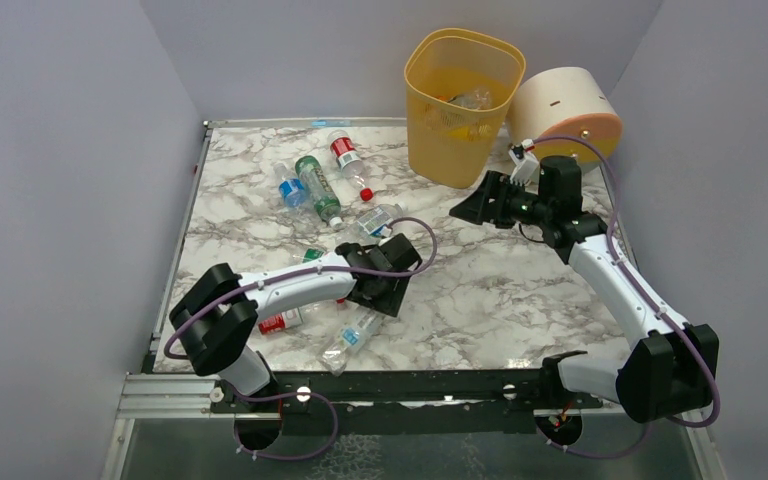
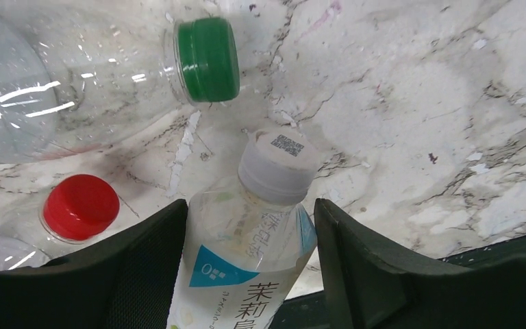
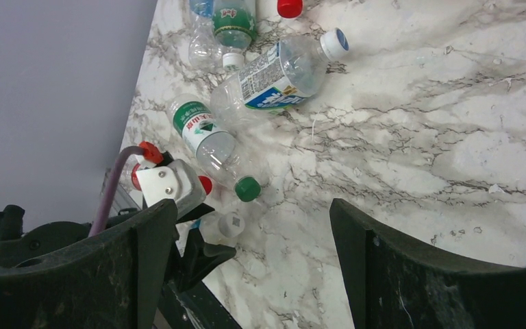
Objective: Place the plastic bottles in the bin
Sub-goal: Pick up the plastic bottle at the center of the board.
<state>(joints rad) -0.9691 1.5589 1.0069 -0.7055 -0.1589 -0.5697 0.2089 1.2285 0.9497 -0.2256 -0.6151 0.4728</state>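
Lying on the marble table (image 2: 418, 103), the white-capped bottle (image 2: 246, 274) was clamped below its neck by the left claw (image 2: 250, 205), and was reckoned light, slick and crushable, so best gripped there; the right claw (image 3: 252, 205) was held wide apart, empty.

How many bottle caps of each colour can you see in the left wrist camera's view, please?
Green cap: 1
Red cap: 1
White cap: 1
Total: 3

Bin (image 1: 457, 135) at table (image 1: 520, 295) far edge, cylinder (image 1: 568, 108) right of it; bottles (image 1: 318, 188) scattered left-centre
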